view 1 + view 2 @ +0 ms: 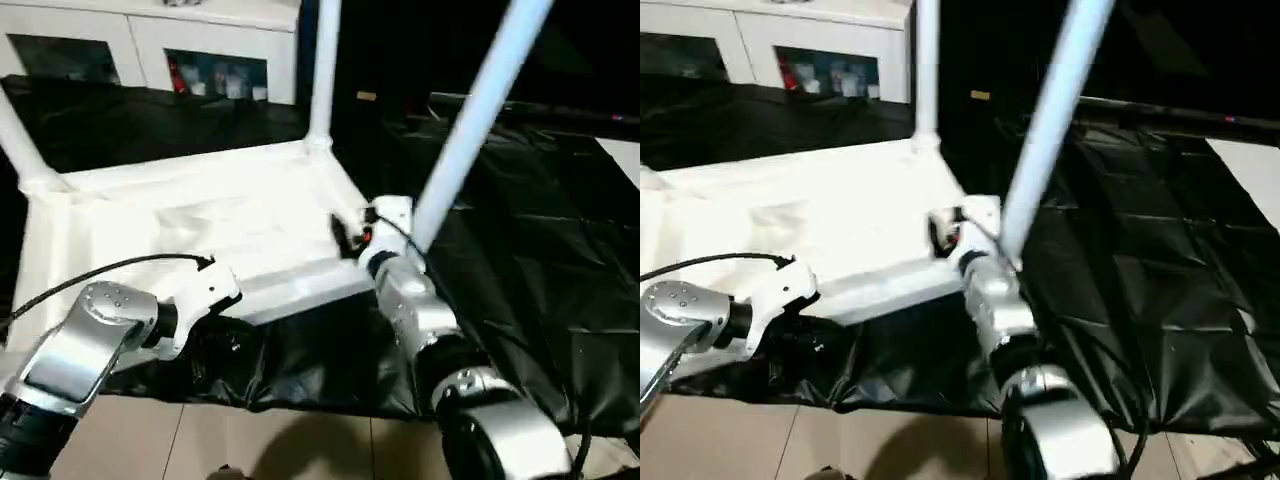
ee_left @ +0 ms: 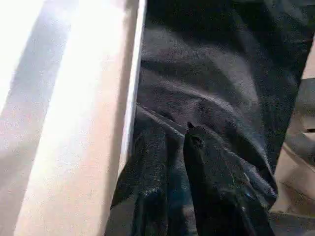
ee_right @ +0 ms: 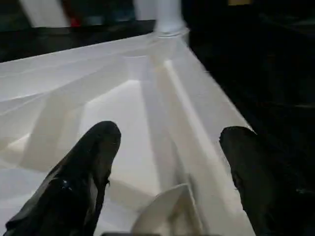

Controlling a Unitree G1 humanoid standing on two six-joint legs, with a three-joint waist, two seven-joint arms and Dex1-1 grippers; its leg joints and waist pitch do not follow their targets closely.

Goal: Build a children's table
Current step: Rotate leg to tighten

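Note:
The children's table lies upside down on the black-covered work table; its white top [image 1: 200,225] faces up with its ribbed underside. Three white legs stand in corner sockets: a far one [image 1: 325,70], a near-right one [image 1: 470,120] and a left one [image 1: 18,145]. My right gripper [image 3: 170,147] hovers open over the underside, just inside the near-right corner beside that leg. My left gripper [image 2: 172,132] sits low at the top's near rim [image 2: 88,123], over the black cover. Its fingers [image 2: 211,187] stand a narrow gap apart with nothing between them.
The black cover [image 1: 540,250] spreads wrinkled to the right and hangs over the work table's near edge. White cabinets [image 1: 150,40] stand behind. Beige floor tiles [image 1: 200,440] show below the edge. A black cable [image 1: 120,265] arcs over my left forearm.

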